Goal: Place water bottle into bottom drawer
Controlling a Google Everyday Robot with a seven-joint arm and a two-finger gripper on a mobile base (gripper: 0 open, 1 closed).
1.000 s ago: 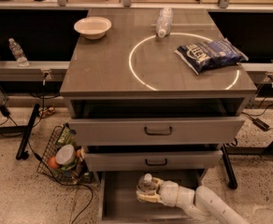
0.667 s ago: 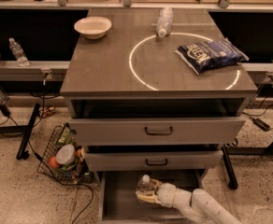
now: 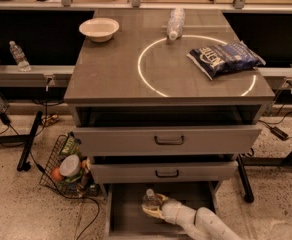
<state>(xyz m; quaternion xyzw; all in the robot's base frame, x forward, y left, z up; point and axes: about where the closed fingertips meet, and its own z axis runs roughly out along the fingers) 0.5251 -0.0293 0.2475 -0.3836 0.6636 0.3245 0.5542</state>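
The bottom drawer [image 3: 128,219] is pulled open at floor level, showing its flat grey floor. My gripper [image 3: 153,210] reaches into it from the lower right on a white arm. It is shut on the water bottle [image 3: 149,200], a clear bottle with a white cap. The bottle stands roughly upright inside the drawer, near the middle and just below the front of the drawer above. The bottle's lower part is hidden by my fingers.
Two grey drawers with black handles [image 3: 169,140] [image 3: 166,173] stick out above the bottom drawer. On the cabinet top are a white bowl [image 3: 99,29], another clear bottle lying down [image 3: 175,23] and a blue chip bag [image 3: 225,58]. A wire basket of items [image 3: 68,169] sits on the floor to the left, and a tiny bottle [image 3: 19,55] stands on the left ledge.
My gripper and the bottle have shifted slightly to the left inside the bottom drawer. Nothing else has moved, except that a grey object now hides the round bowl at the far left edge.
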